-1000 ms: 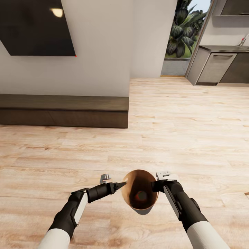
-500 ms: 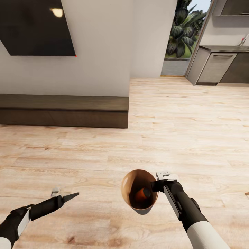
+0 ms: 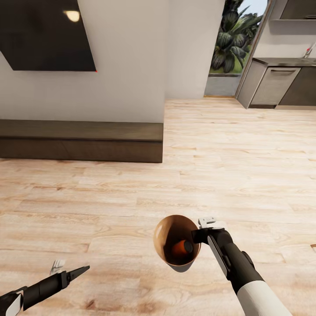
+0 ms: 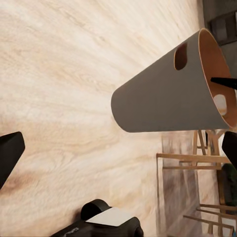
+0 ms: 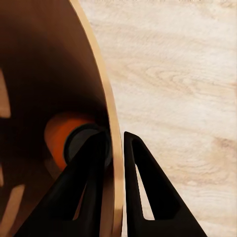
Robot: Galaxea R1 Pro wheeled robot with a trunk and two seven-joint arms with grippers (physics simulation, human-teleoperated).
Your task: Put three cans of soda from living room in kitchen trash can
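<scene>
Head view: the right gripper (image 3: pixel 199 235) pinches the rim of the tash can (image 3: pixel 163 239), holding it off the wood floor (image 3: pixel 237 175) with the opening facing the camera. One orange can of soda (image 3: pixel 180 248) lies inside at the bottom. The left gripper (image 3: pixel 72 273) sits low and well apart from the bin, fingers wide open, nothing in it. The kitchen (image 3: pixel 281 83) shows far off at the upper right, the long low bench (image 3: pixel 81 140) and wall TV (image 3: pixel 46 35) to the left.

Left wrist view: tash can (image 4: pixel 163 98) seen from outside, pale grey, tilted, handle hole near the rim; the left gripper's dark fingertips (image 4: pixel 10 153) stand wide apart, empty.

Right wrist view: right gripper (image 5: pixel 116 163) closed on the bin wall (image 5: pixel 106 113), one finger inside, one outside; orange can of soda (image 5: pixel 61 136) rests in the bin just beyond the inner finger.

Step, as judged: one can is binned while the bin is carried in the living room. Next likely calls for fetching the other cans with the free left gripper, keeping the bin from tipping further.
</scene>
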